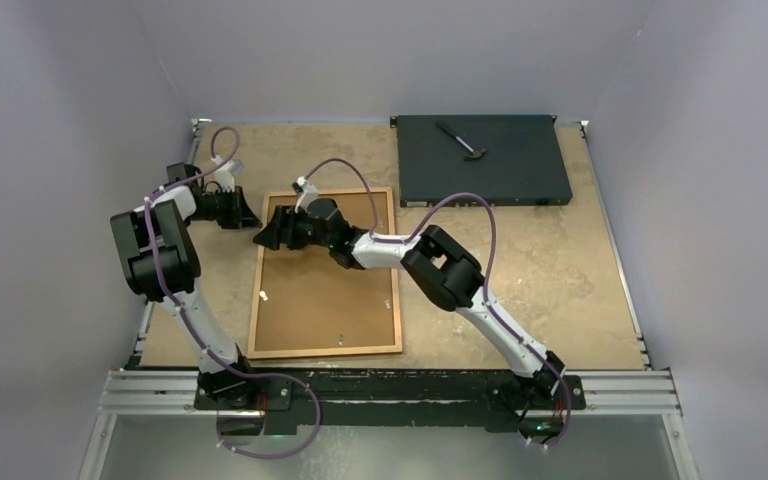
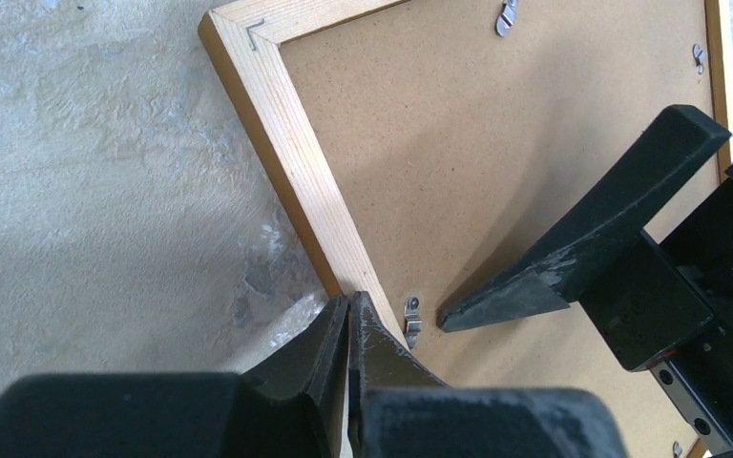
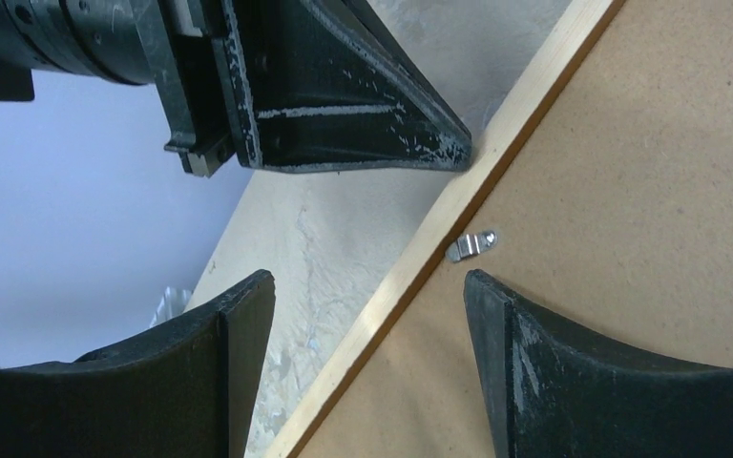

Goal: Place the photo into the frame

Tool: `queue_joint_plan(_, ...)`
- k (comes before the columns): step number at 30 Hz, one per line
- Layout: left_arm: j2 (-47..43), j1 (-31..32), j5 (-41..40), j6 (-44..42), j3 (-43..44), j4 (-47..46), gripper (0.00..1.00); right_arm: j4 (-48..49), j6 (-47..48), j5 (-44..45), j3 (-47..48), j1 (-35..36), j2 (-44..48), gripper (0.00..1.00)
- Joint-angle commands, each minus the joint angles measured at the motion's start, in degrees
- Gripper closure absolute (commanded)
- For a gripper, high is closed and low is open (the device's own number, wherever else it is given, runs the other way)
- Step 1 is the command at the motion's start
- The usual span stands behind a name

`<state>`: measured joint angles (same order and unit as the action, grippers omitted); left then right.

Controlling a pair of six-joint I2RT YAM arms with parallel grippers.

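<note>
Frame [image 1: 325, 351], 1 only, lies back-up beneath 2 tools: left tool [image 2: 348, 310] clenched, right tool [image 3: 367, 286] released.

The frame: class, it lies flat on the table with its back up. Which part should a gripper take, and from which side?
Probably its left long rail, from straight above. The frame lies flat with the backing board filling it, so only the narrow rail fits between the fingers, one outside toward the table and one over the board. The open right gripper is tilted nearly level over the board.
</note>
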<state>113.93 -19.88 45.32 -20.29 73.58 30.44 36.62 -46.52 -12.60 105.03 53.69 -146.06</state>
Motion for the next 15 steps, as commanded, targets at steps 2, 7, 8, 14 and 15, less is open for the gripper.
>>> queue_joint_plan(2, 2.2, 0.0, -5.2, -2.2, -3.8, 5.4, 1.0, -2.7, -2.3, -0.5, 5.3, 0.5, -3.4, 0.25)
queue_joint_plan(7, 2.1, 0.0, -5.1, -2.2, -4.1, 5.2, 1.0, -2.6, -3.1, -0.7, 7.4, 0.5, -4.8, 0.25)
queue_joint_plan(8, 2.2, 0.0, -5.1, -2.1, -4.2, 5.1, 1.0, -2.5, -3.3, -1.0, 7.6, 0.5, -4.9, 0.25)
queue_joint_plan(14, 1.8, 0.0, -5.7, -2.3, -3.5, 5.0, 1.0, 7.8, 2.7, -12.0, -3.6, -2.0, 4.6, 0.23)
queue_joint_plan(15, 1.7, -0.1, -5.7, -2.3, -3.3, 5.1, 1.0, 7.4, 4.4, -14.8, -5.1, -3.0, 6.7, 0.23)
